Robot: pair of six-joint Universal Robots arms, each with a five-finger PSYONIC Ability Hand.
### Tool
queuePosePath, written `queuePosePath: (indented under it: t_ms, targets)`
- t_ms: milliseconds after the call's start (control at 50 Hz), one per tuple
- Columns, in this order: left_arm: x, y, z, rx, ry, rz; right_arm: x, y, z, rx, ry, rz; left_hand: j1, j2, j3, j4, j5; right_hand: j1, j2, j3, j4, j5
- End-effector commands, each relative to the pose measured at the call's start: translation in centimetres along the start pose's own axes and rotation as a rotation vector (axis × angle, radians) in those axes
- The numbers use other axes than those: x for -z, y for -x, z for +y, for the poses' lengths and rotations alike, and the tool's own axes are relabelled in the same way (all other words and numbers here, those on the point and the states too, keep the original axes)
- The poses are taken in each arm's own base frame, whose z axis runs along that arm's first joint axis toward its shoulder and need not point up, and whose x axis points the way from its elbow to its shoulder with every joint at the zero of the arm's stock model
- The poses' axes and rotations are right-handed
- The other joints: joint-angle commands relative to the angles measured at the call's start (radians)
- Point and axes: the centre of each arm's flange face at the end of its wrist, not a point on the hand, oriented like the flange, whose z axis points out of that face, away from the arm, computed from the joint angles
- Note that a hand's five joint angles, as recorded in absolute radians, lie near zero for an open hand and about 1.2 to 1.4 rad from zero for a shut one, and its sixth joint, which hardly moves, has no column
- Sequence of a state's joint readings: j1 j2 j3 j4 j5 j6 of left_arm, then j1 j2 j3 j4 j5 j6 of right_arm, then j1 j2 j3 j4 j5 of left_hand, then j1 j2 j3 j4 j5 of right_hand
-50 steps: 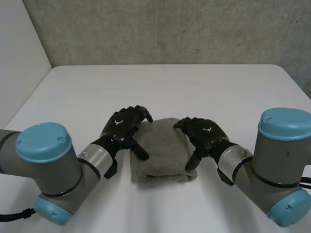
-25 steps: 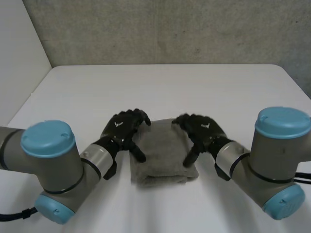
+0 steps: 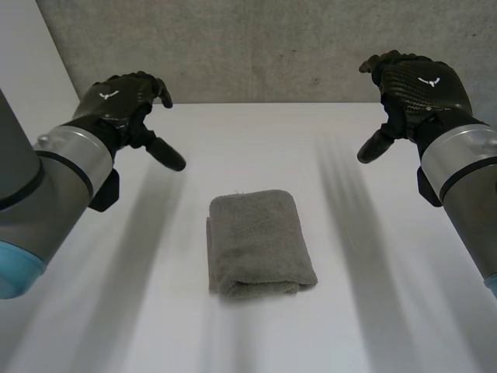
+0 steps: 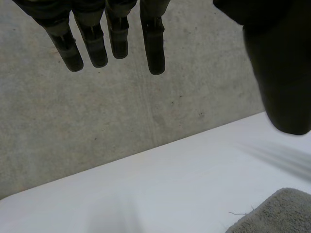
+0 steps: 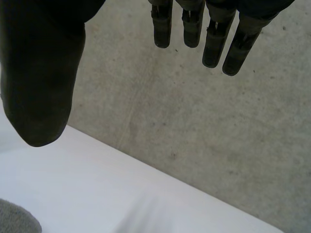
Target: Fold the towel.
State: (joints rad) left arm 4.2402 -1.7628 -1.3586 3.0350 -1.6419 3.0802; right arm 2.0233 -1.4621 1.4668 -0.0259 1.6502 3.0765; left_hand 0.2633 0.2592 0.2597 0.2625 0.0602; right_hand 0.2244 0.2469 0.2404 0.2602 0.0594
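A grey towel [image 3: 258, 242] lies folded into a compact rectangle on the white table [image 3: 256, 140], near its middle front. A corner of the towel [image 4: 274, 216] lies far below my left hand's thumb in the left wrist view, and a bit of the towel [image 5: 17, 218] lies below the thumb in the right wrist view. My left hand [image 3: 120, 101] is raised high above the table's left side, open, with nothing in it. My right hand [image 3: 415, 85] is raised at the right, open and empty. The fingers [image 4: 112, 36] of the left hand and the fingers [image 5: 214, 34] of the right hand are bent.
A grey concrete wall [image 3: 256, 47] rises behind the table's far edge. A pale wall [image 3: 27, 85] stands to the left. Bare white tabletop surrounds the towel on all sides.
Both hands have left the towel's sides and risen high and outward, the left to the left, the right to the right. The folded towel stays where it lay.
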Motion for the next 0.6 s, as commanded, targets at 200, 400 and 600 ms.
queuePosePath:
  t_ms: [200, 400, 600]
  targets:
    - [0.6, -0.1, -0.5, 0.02, -0.003, 0.006, 0.1, -0.1, 0.2, 0.001, 0.023, 0.003, -0.073, -0.069, -0.07, -0.073, -0.045, -0.05, -0.072, -0.066, -0.086, -0.059]
    - [0.8, -0.1, -0.5, 0.022, -0.003, 0.004, 0.2, -0.1, 0.1, 0.001, 0.02, 0.008, -0.073, -0.069, -0.07, -0.073, -0.045, -0.05, -0.072, -0.066, -0.086, -0.059]
    - [0.5, -0.9, 0.6, 0.039, 0.005, 0.045, 0.3, 0.5, 0.6, 0.002, 0.034, -0.042, -0.062, -0.057, -0.058, -0.061, -0.033, -0.05, -0.072, -0.066, -0.086, -0.059]
